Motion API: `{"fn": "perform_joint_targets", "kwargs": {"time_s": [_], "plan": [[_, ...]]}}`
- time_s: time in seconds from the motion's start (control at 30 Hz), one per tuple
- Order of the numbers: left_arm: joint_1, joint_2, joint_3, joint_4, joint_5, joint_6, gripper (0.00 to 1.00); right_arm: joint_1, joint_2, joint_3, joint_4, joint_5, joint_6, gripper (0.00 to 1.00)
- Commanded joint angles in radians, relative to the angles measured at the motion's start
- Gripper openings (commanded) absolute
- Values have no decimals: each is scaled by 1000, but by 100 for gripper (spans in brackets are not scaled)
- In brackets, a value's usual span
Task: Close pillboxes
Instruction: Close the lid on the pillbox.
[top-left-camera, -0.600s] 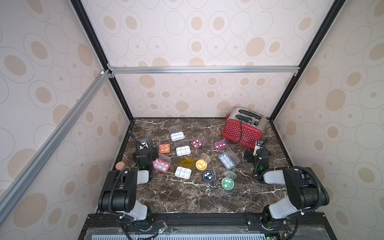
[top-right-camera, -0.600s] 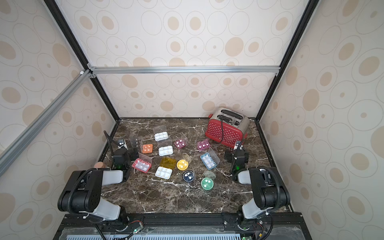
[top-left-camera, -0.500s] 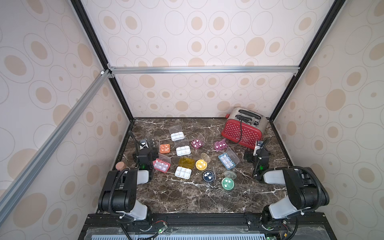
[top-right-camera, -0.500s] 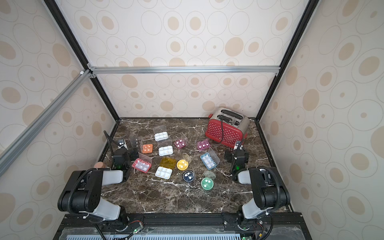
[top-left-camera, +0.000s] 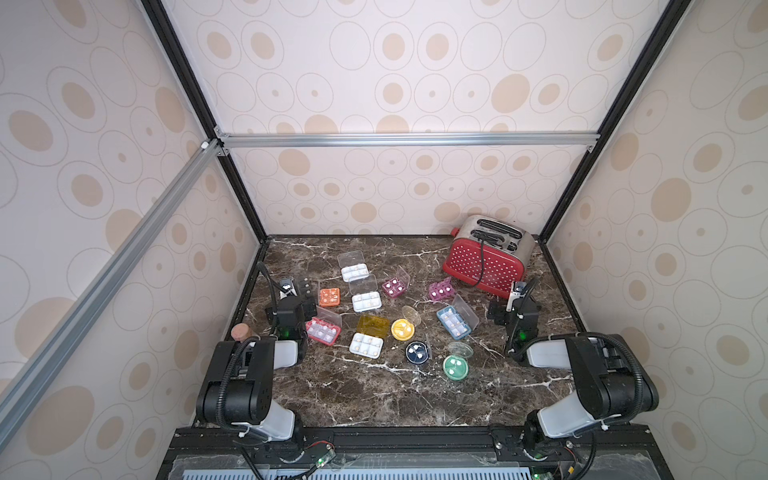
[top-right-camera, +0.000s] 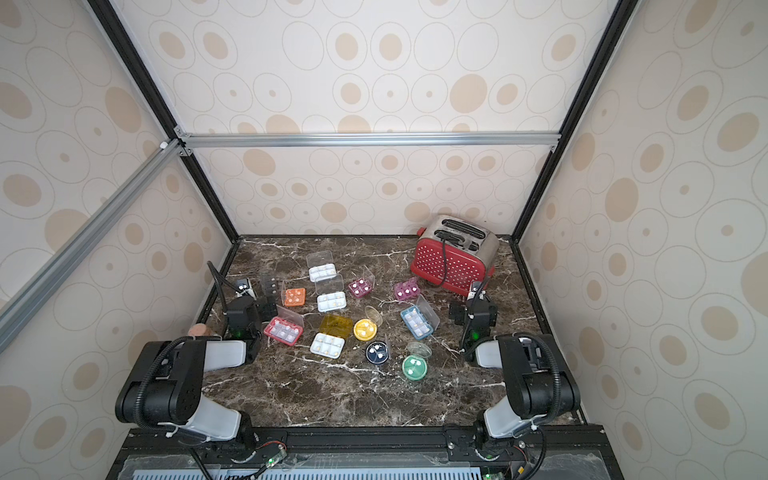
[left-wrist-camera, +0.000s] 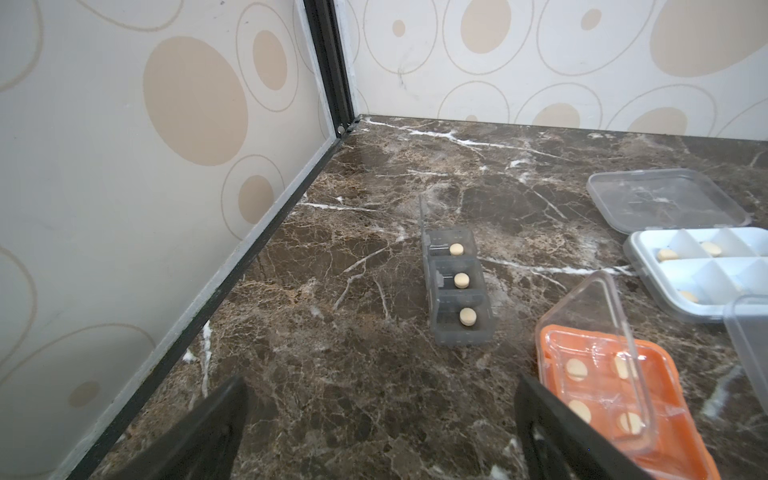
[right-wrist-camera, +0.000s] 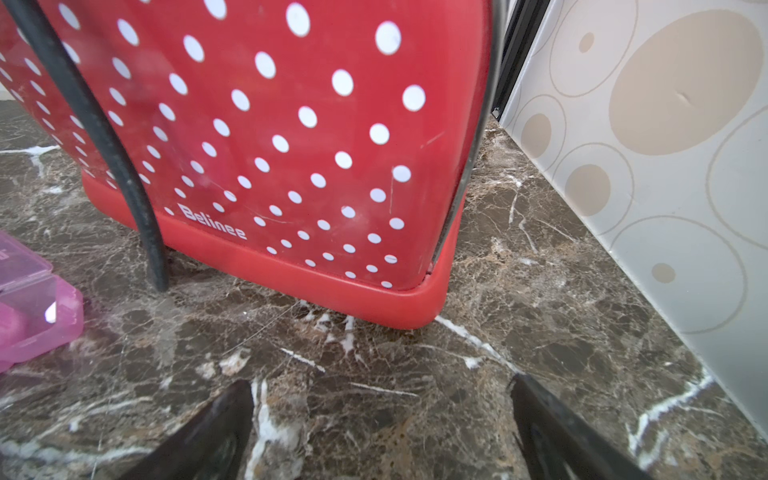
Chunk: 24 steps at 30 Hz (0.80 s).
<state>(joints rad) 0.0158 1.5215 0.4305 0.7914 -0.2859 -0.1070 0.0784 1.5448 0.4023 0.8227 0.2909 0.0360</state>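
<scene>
Left wrist view: we look along a dark marble table (left-wrist-camera: 353, 374) toward a corner of the spotted walls. The left gripper (left-wrist-camera: 378, 399) is released, its two black fingers spread wide with only bare marble between them. Just ahead of it stands a grey pillbox (left-wrist-camera: 457, 286), lid up, with one tan pill in each of its three compartments. Close beside one finger lies an orange pillbox (left-wrist-camera: 602, 399) with its clear lid half raised. Farther off is a white pillbox (left-wrist-camera: 706, 270) with its lid folded flat back. In the right wrist view, the right gripper (right-wrist-camera: 380, 390) is also spread wide and holds nothing. It faces the lower corner of a red toaster (right-wrist-camera: 270, 145) with white dots. A black cord (right-wrist-camera: 104, 137) hangs down the toaster's side, and a pink pillbox (right-wrist-camera: 29, 307) sits at the edge of the view. In both top views we see the pillboxes scattered over the middle of the table, between the two arms. A red pillbox (top-left-camera: 323, 331) lies near the left arm and a blue pillbox (top-left-camera: 454, 322) toward the right arm. A round yellow pillbox (top-left-camera: 402, 329), navy pillbox (top-left-camera: 417, 352) and green pillbox (top-left-camera: 455, 367) lie nearest the front, their lids raised. A corked jar (top-left-camera: 241, 332) stands by the left wall.
</scene>
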Motion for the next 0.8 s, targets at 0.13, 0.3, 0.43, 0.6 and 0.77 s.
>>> {"fn": "perform_joint_targets", "kwargs": {"time_s": [0.13, 0.3, 0.43, 0.6, 0.77], "plan": [[1, -1, -3, 30, -5, 18, 99, -2, -10, -1, 17, 2, -8, 99], [1, -71, 50, -124, -15, 16, 99, 0, -230, 146, -498, 7, 58, 98], [1, -187, 99, -277, -76, -3, 99, 16, -313, 260, -841, -30, 125, 99], [1, -372, 194, -532, -229, -64, 99, 71, -328, 408, -1239, -106, 301, 98], [-40, -558, 413, -910, -246, -161, 99, 125, -276, 478, -1477, -200, 383, 99]]}}
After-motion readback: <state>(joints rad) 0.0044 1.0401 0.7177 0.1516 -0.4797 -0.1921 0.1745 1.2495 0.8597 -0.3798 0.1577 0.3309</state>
